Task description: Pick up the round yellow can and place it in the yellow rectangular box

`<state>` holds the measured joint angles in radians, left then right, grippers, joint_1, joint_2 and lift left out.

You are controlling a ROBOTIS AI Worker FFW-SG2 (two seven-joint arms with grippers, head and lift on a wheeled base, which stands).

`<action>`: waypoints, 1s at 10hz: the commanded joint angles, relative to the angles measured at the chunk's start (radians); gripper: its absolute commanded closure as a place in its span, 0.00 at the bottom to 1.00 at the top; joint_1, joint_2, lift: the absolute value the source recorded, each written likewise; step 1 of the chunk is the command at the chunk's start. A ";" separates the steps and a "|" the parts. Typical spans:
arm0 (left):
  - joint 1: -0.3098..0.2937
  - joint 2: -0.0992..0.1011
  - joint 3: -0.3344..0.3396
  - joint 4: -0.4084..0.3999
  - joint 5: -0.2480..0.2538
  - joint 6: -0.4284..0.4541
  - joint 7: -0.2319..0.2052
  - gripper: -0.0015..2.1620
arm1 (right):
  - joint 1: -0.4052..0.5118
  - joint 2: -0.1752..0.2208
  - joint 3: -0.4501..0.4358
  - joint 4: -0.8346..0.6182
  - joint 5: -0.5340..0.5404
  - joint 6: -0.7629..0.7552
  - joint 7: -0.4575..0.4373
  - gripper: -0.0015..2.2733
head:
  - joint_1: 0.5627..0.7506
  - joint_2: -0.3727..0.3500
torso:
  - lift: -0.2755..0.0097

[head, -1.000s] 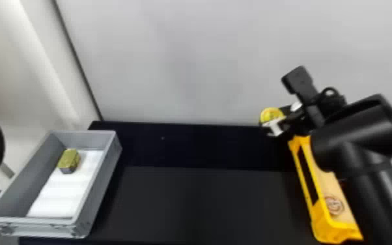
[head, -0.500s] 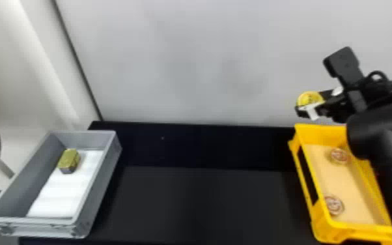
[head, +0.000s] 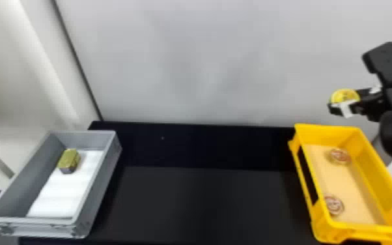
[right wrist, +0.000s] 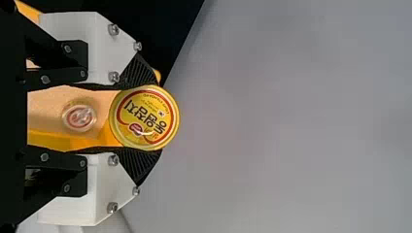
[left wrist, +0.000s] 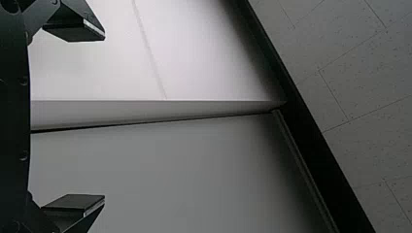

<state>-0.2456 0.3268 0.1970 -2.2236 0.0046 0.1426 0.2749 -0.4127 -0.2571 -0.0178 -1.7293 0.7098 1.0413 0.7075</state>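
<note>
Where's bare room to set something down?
Widest: black table between gray box and yellow rectangular box. Smaller: the gray box's white lining, nearer the robot than the gold-topped block; yellow box floor between its two round items.
Crowded: by the yellow box's far end, where the right gripper holds the round yellow can.

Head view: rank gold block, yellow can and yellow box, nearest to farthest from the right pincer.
1. Yellow can, held in the right pincer.
2. Yellow box, on the right.
3. Gold block, far left, in the grey bin.
</note>
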 commanded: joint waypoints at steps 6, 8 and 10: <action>0.000 -0.008 0.003 -0.002 0.000 -0.003 -0.003 0.05 | -0.055 -0.044 -0.203 0.356 -0.229 -0.122 -0.061 0.32 | 0.70 0.59 | 0.96; 0.000 -0.009 0.006 -0.002 0.000 -0.008 -0.006 0.05 | -0.093 -0.067 -0.188 0.513 -0.334 -0.168 -0.095 0.32 | 0.70 0.59 | 0.96; 0.002 -0.011 0.006 -0.002 0.000 -0.012 -0.009 0.05 | -0.149 -0.070 -0.179 0.631 -0.363 -0.220 -0.101 0.32 | 0.70 0.59 | 0.96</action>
<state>-0.2448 0.3173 0.2024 -2.2258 0.0046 0.1335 0.2672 -0.5254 -0.3246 -0.2046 -1.1776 0.3667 0.8541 0.6083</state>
